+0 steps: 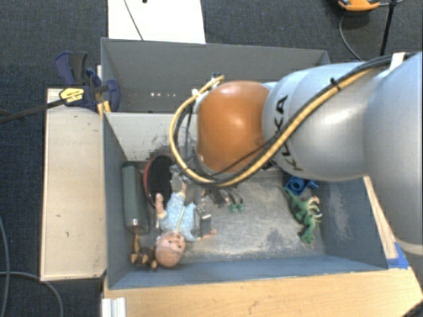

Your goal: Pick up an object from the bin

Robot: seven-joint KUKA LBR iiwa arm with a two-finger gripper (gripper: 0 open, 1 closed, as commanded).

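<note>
My gripper (195,197) hangs low in the bin's left half, under the arm's orange cover, right over the body of a small doll (176,224). The doll wears light blue, lies on its back and has its bald head toward the bin's front wall. The gripper's metal parts overlap the doll's torso, and whether they touch it cannot be made out. A black and red rounded object (157,174) lies just behind the doll. A small green piece (235,206) sits to the right of the gripper.
A grey cylinder (132,197) lies along the left wall. A brown toy (141,257) sits in the front left corner. A green dinosaur (305,215) and a blue piece (295,185) lie at the right. The arm covers the bin's back and middle.
</note>
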